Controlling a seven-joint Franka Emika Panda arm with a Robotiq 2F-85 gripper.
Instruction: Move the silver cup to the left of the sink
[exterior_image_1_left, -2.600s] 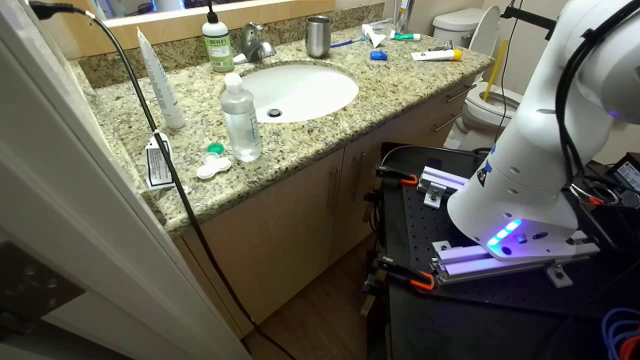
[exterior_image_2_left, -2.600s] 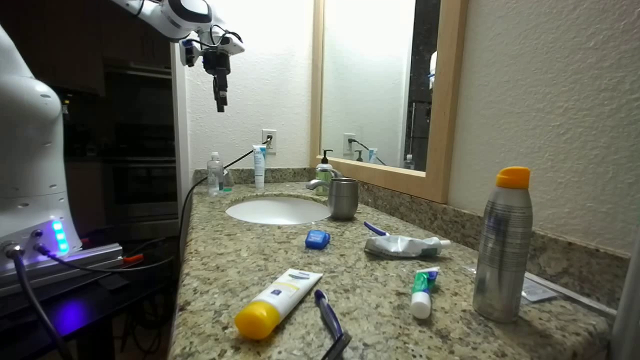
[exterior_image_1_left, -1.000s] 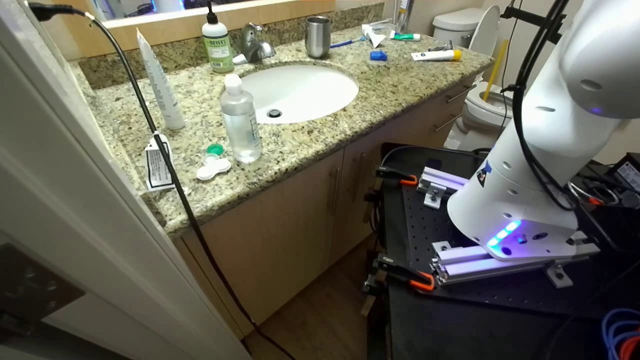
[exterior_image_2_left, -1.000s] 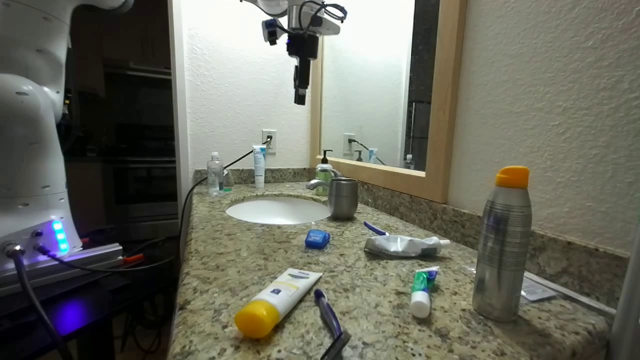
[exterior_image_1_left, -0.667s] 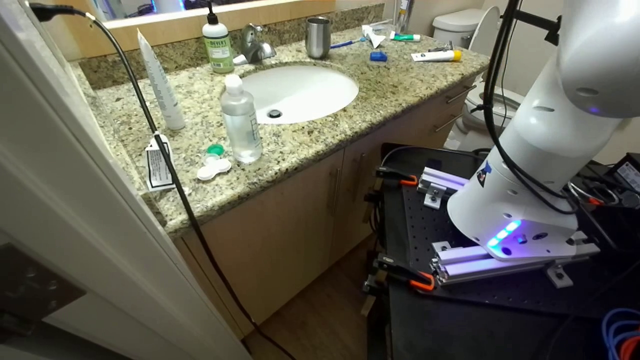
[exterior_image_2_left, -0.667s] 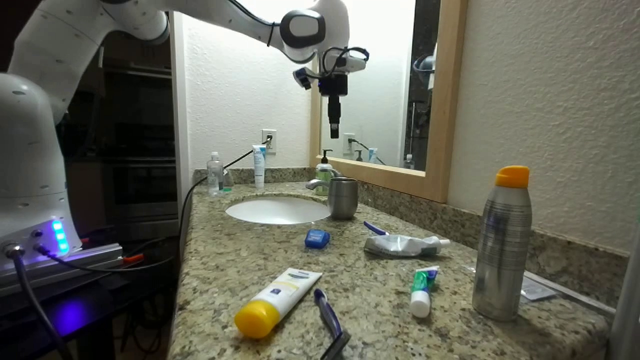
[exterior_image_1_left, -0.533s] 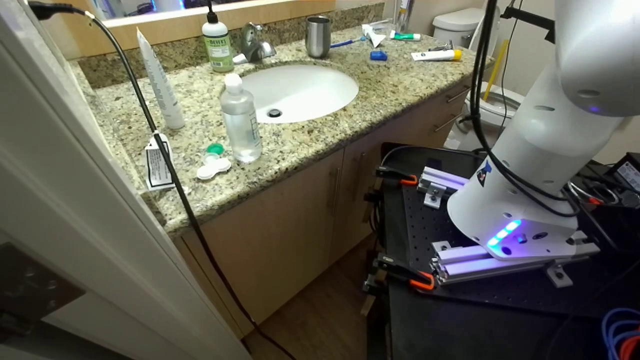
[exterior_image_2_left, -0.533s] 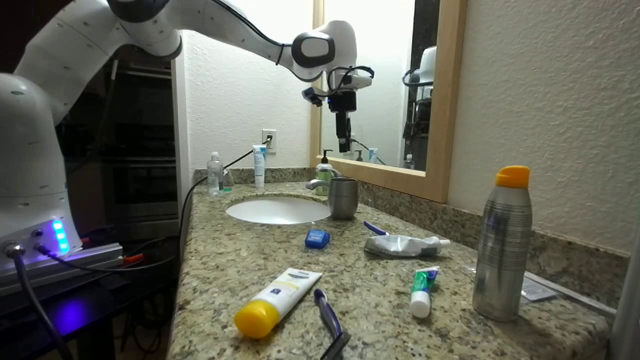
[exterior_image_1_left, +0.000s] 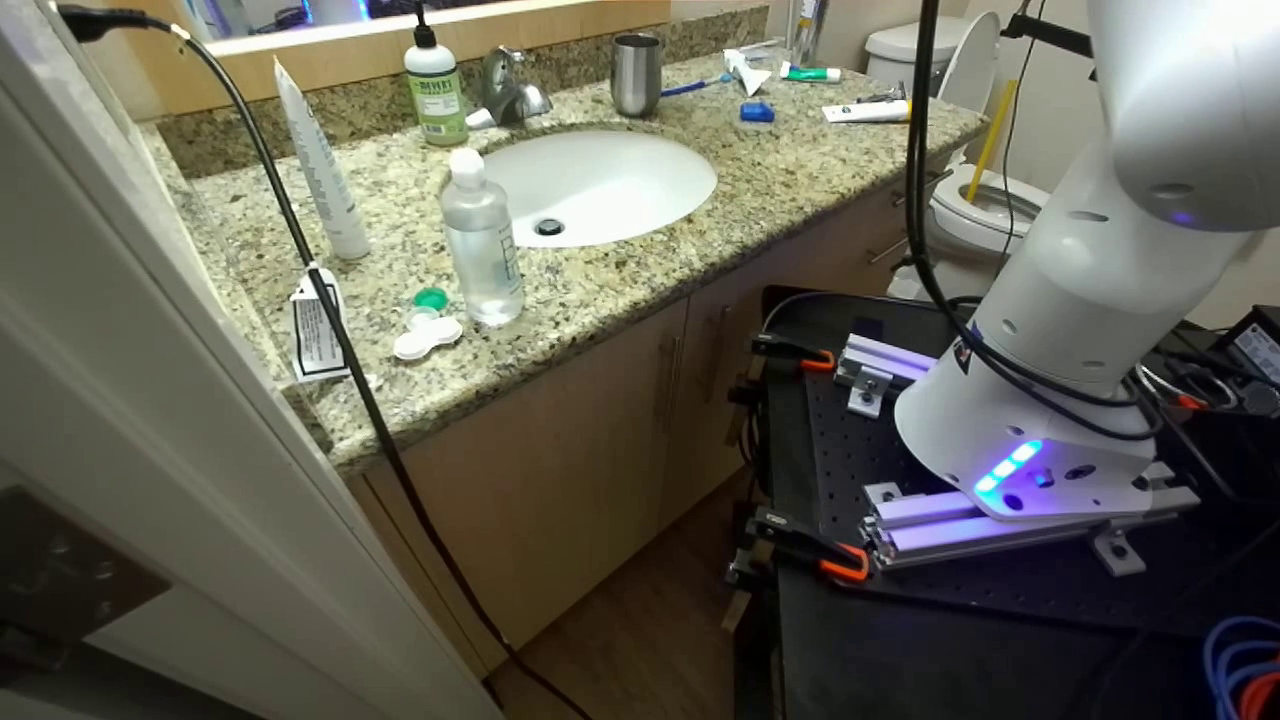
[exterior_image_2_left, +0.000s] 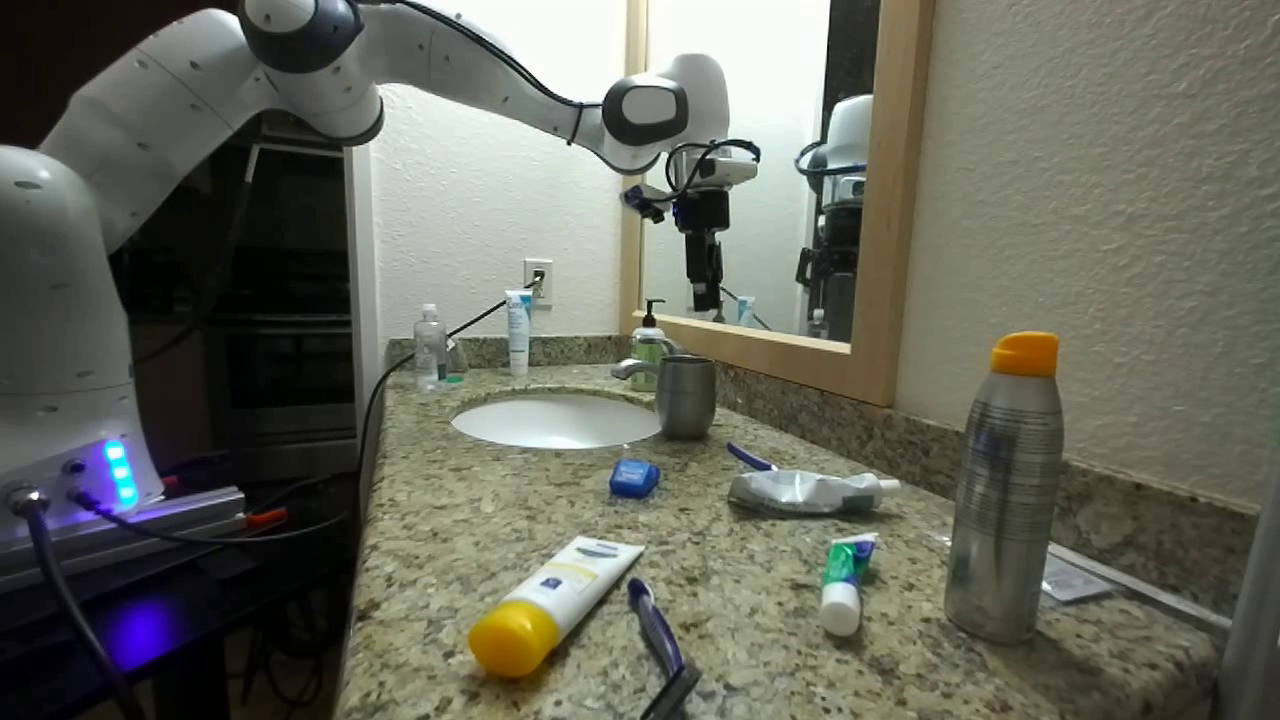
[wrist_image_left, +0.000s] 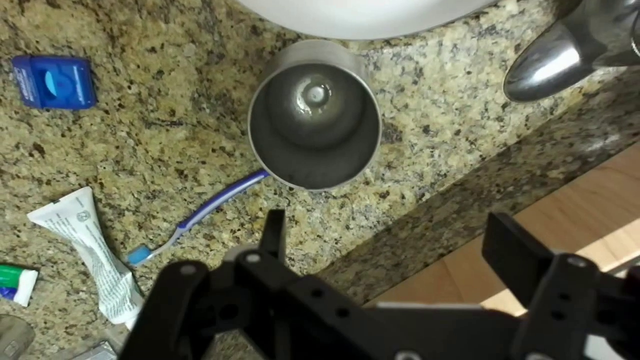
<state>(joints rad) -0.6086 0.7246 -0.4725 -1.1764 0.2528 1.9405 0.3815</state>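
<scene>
Okay, arm (exterior_image_2_left: 450, 60) has swung over from the upper left and dropped these last moments, in an exterior view; gripper (wrist_image_left: 385, 232) now hangs above the granite countertop (wrist_image_left: 160, 160), jaws wide apart, holding nothing. Silver tumbler (wrist_image_left: 314, 125) hasn't moved: upright, upper centre of the wrist view, just beside the sink (wrist_image_left: 365, 22) rim. My read: approach phase, grasp and carry both to do. Jaws sit low and right of the tumbler in that view, so likely wants a shift before descending. Toothbrush (wrist_image_left: 212, 204) handle runs out of sight under the tumbler rim; contact can't be told, might get dragged. Also: dental floss box (wrist_image_left: 55, 82) upper left, toothpaste tube (wrist_image_left: 100, 257) lower left, faucet (wrist_image_left: 555, 62) upper right. In an exterior view: clear bottle (exterior_image_1_left: 483, 250) and squeeze tube (exterior_image_1_left: 322, 165) left half, probably destination side; soap pump bottle (exterior_image_1_left: 438, 95) upper left, toilet (exterior_image_1_left: 970, 240) upper right, furthest.
</scene>
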